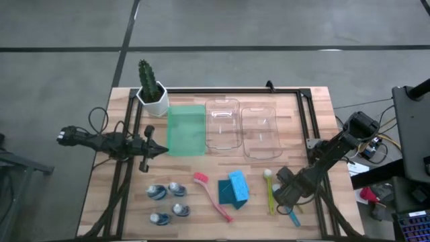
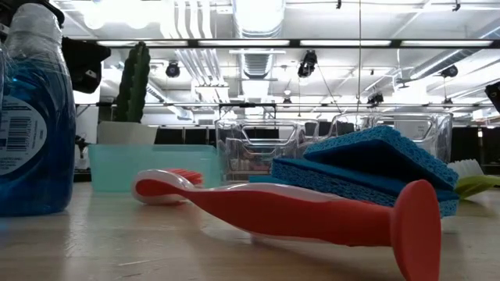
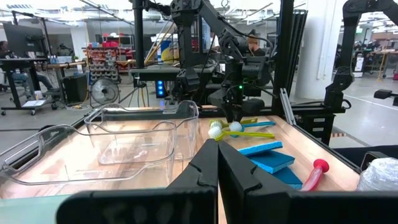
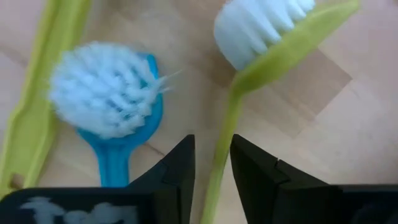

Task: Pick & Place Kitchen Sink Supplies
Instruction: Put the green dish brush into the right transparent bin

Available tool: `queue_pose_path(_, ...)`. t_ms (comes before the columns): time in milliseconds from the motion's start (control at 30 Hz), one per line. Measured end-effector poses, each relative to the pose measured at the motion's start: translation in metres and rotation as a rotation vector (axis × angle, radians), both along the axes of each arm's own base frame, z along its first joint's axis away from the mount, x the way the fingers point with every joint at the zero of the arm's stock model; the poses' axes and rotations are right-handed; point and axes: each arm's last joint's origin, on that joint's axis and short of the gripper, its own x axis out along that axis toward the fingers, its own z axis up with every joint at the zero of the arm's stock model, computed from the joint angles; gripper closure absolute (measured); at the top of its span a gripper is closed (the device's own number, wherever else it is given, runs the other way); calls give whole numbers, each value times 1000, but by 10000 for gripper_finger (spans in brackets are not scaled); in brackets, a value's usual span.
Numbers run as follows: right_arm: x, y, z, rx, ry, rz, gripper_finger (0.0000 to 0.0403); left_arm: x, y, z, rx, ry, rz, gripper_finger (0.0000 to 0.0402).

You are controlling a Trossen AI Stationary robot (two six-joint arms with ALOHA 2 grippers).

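My right gripper points down at the table's near right and is nearly shut and still closing. Its fingers stand on either side of the thin neck of a yellow-green brush, just behind its white head; a sliver of table shows between one finger and the neck. A blue white-headed brush lies beside it on its back. A pink long-handled brush, stacked blue sponges and several small blue-white bottles lie on the near half. My left gripper waits shut at the left, holding nothing.
A green tray and two clear trays stand in a row across the middle. A potted cactus is at the far left. A second yellow-green handle lies beside the blue brush. A black frame rail runs along the right.
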Motion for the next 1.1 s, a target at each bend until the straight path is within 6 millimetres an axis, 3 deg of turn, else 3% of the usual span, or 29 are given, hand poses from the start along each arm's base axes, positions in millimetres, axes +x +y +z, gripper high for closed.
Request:
queue_pose_path(333, -1, 0, 2, 15, 7, 11, 383, 0, 0, 0, -1, -1, 0, 399)
queue_pose_path(467, -2, -1, 6, 28, -3, 14, 383, 0, 0, 0, 0, -1, 0, 399)
queue_pose_path(1100, -7, -13, 87, 66, -188, 0, 381, 0, 0, 0, -1, -3, 1, 399)
